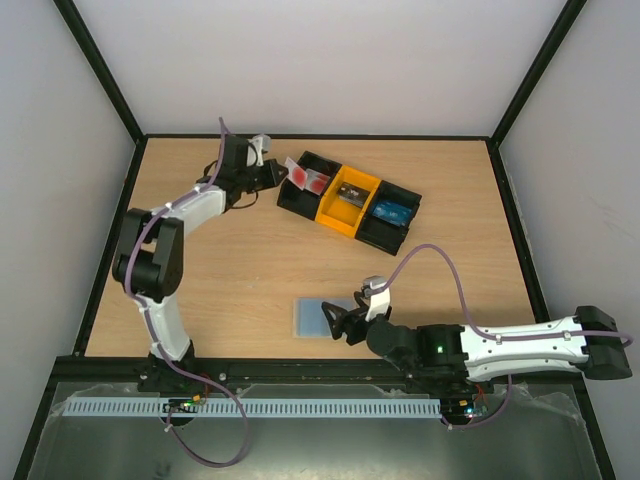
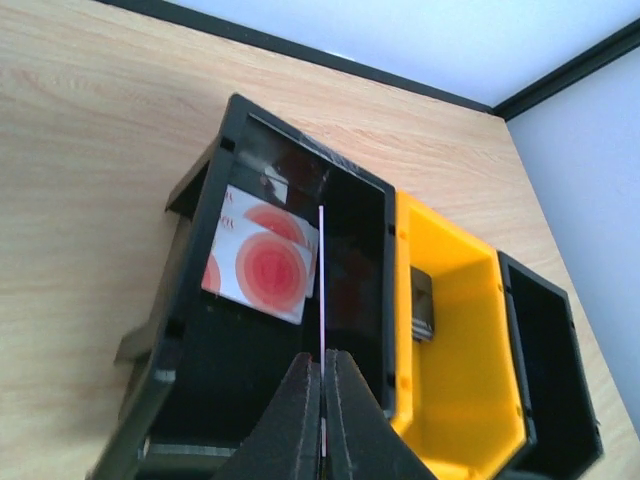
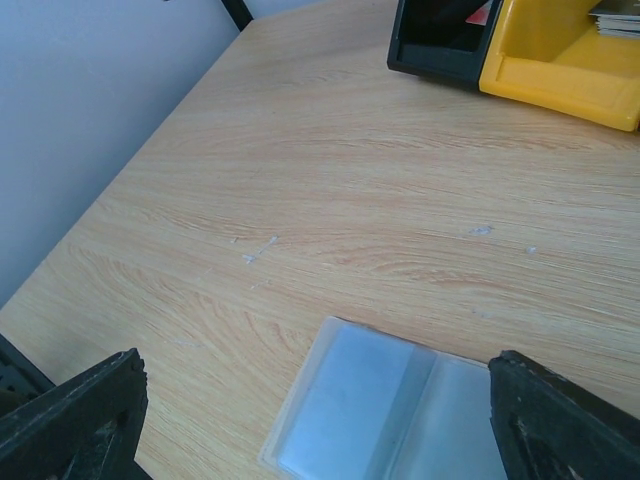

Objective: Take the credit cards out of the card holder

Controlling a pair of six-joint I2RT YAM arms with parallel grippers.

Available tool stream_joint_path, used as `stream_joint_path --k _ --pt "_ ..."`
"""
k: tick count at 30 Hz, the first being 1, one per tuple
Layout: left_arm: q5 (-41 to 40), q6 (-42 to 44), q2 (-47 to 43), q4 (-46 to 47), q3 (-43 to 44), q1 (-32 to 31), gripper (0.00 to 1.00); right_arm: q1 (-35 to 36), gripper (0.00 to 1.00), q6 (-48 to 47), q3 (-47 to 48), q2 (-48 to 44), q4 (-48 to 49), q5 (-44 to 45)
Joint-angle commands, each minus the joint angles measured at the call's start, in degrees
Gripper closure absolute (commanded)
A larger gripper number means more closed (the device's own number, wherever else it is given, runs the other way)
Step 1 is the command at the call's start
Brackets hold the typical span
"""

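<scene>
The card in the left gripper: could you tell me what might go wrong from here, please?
The left gripper pinches the card only by one edge, so it could slip or tip outside the black compartment. The open right gripper, well above the card holder, would not nudge it when closing.

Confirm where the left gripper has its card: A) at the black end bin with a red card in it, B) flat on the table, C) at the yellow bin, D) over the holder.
A: in the left wrist view, the shut left gripper points its thin card edge-on into the black end bin, where a red card lies.
</scene>
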Motion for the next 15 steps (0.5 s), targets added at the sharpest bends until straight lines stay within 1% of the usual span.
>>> stream_joint_path --k 1,11,15 --pt "-0.4 1.8 5.4 -0.7 6.8 0.0 0.97 0.5 0.1 2.4 -0.3 -1.8 -4.6 2.0" --pt "-6.8 3.1 11.0 -1.2 12.3 -1.3 0.97 0.5 0.1 4.1 -1.4 -4.4 -6.2 0.5" --pt "-7.5 3.3 13.9 -2.4 15.5 -1.8 0.97 0.4 0.1 4.1 -1.1 -4.3 -6.6 0.6"
